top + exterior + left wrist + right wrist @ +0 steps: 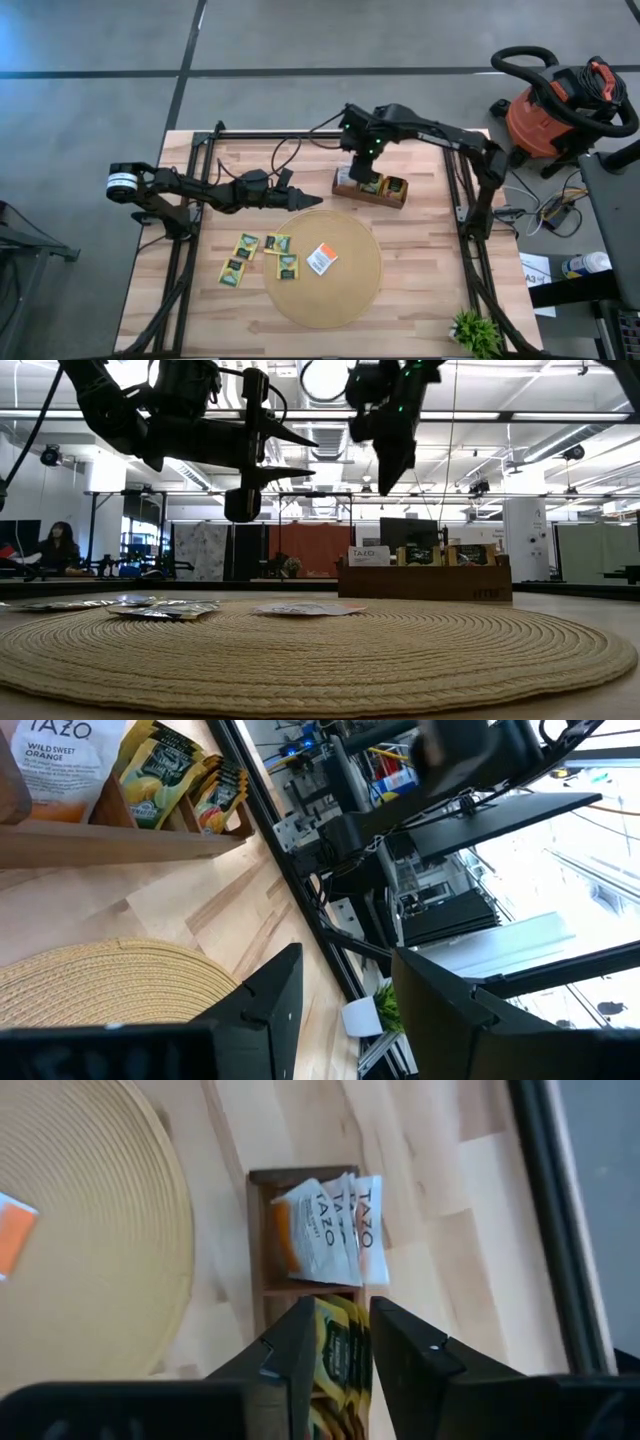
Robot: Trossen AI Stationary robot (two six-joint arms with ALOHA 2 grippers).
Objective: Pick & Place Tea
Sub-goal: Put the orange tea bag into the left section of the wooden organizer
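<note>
The right gripper (343, 1342) hangs over the wooden box (370, 188) at the upper middle of the high view, its fingers (285, 1355) narrowly parted well above the yellow-and-green sachets (342, 1350) standing in one compartment. In the neighbouring compartment stand three white-and-orange sachets (330, 1230), each printed "TAZO". In the left wrist view one reads "TAZO WILD SWEET ORANGE". The left gripper (300, 200), fingers spread, hovers left of the box above the edge of the round mat (345, 290). Four yellow-and-green sachets (262, 256) and one orange-and-white sachet (321, 259) lie at centre-left, on the mat and beside it.
</note>
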